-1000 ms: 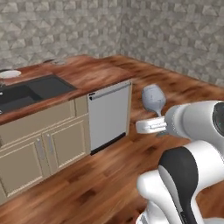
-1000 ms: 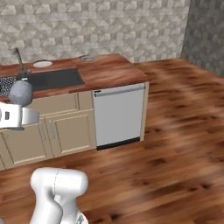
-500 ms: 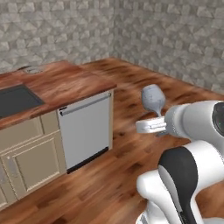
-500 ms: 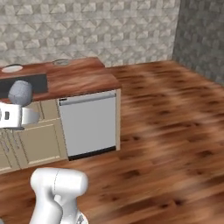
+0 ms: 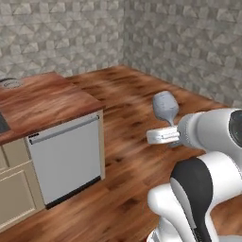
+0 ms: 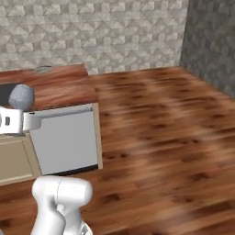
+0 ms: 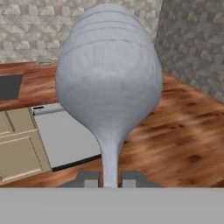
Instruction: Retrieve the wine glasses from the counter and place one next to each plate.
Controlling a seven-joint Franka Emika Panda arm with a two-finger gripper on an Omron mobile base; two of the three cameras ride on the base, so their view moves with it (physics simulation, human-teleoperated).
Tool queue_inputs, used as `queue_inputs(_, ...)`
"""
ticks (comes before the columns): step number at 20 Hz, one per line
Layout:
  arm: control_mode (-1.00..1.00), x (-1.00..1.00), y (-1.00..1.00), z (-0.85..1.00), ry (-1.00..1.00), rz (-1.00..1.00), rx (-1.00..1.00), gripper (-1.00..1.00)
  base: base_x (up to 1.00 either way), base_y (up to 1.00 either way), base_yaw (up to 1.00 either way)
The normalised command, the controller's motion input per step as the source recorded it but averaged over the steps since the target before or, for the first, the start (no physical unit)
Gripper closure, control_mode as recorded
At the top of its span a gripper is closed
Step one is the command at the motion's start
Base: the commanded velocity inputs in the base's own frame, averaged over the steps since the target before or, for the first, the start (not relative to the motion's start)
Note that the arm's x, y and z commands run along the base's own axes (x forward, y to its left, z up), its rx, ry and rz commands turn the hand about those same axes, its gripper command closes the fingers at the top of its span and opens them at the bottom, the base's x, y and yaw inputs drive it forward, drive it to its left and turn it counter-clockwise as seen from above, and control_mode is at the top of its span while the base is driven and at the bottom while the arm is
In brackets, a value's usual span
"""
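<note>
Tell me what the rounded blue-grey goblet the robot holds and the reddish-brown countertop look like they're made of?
The rounded blue-grey goblet looks like frosted glass: a smooth bowl on a thin stem, though it reads cloudy rather than see-through, so it could be plastic. The gripper is shut on its stem. The reddish-brown countertop looks like polished wood, with streaky grain lines and a soft shine.

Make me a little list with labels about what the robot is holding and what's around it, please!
holding: wine glass, upright, bowl above the hand
grip: gripper shut on the thin stem, one fingertip on each side
glass look: translucent blue-grey, rounded bowl
where: carried in the air over the wooden floor, away from the counter
counter: reddish-brown wood top over beige cabinets
under counter end: grey dishwasher front
walls: grey stone pattern
plates: a small round thing at the counter's back edge, too small to tell
</note>
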Motion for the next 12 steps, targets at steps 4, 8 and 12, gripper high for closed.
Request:
queue_inputs(4, 1.00, 0.00, 0.00, 0.00, 0.00, 0.00, 0.00, 1.00, 1.00, -1.00, 0.35)
queue_inputs(8, 1.00, 0.00, 0.00, 0.00, 0.00, 0.00, 0.00, 1.00, 0.99, -1.00, 0.44)
queue_inputs(12, 1.00, 0.00, 0.00, 0.00, 0.00, 0.00, 0.00, 1.00, 0.99, -1.00, 0.44)
